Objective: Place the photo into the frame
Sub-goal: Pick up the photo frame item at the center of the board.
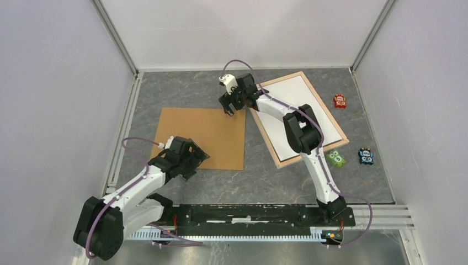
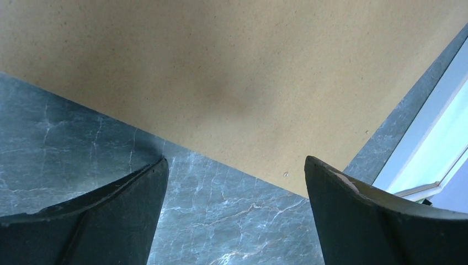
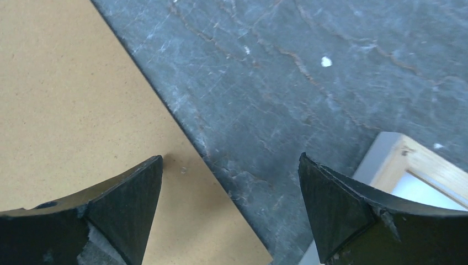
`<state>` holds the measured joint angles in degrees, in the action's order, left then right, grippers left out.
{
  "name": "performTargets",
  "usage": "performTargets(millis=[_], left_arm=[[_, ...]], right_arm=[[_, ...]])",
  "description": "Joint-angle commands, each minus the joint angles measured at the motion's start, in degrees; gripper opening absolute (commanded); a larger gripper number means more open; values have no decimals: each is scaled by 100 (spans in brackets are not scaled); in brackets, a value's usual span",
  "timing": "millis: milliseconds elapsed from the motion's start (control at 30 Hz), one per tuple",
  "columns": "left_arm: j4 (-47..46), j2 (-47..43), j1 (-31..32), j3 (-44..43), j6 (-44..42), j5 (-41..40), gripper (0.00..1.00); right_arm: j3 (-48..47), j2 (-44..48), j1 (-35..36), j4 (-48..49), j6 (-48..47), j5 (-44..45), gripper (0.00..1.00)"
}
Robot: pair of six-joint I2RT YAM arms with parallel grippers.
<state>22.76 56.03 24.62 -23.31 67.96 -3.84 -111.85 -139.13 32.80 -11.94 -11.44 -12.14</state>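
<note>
The frame (image 1: 314, 153) of pale wood lies slanted at the right of the table, and a white sheet (image 1: 298, 91) fills it. I cannot tell whether that sheet is the photo. A plain brown backing board (image 1: 204, 132) lies flat to its left. My right gripper (image 1: 229, 107) hangs open over the board's far right corner (image 3: 66, 99), with the frame's corner (image 3: 419, 160) beside its right finger. My left gripper (image 1: 196, 157) stands open above the board's near edge (image 2: 221, 66) with nothing between its fingers; the frame's rail (image 2: 425, 190) shows at the right.
Three small toy figures sit near the frame: a red one (image 1: 340, 101) at the back right, a green one (image 1: 335, 159) and a dark blue one (image 1: 366, 156) by its near corner. Pale enclosure walls surround the grey marbled table (image 1: 265, 176).
</note>
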Motion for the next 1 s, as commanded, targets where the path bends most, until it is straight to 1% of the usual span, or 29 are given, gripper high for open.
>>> performTargets(millis=[0,100,133,300,367,500,667,767,967], left_arm=[[30,304,41,-118,15,-545,100],[-6,445,44,-197,-112,-692,100],[-33,511,45,-218,-145,-787,100],[-204,750,43,-127,-138,-839,100],[-301,865,38,-95,-134,-843,100],[-379,1071,41,-145,-243,-906,100],[-338,1116,34,-179,-319,-1010,100],[-343,1133,36,-110,-289,-915,100],[-465,1044,34,94,-152,-656,100]], right_arm=[[-113,-98,7,-31,81,-559,97],[-4,-70,-17,-46,269,-682,96],[78,-9,-48,-106,493,-735,94],[703,376,-61,-109,942,-990,90],[960,532,-54,-192,1101,-1139,86],[1914,1145,-64,17,1494,-1386,82],[3225,2037,-59,624,2012,-1939,80],[3898,2507,-65,1139,2542,-2344,80],[5299,3548,-63,2955,4006,-3064,76]])
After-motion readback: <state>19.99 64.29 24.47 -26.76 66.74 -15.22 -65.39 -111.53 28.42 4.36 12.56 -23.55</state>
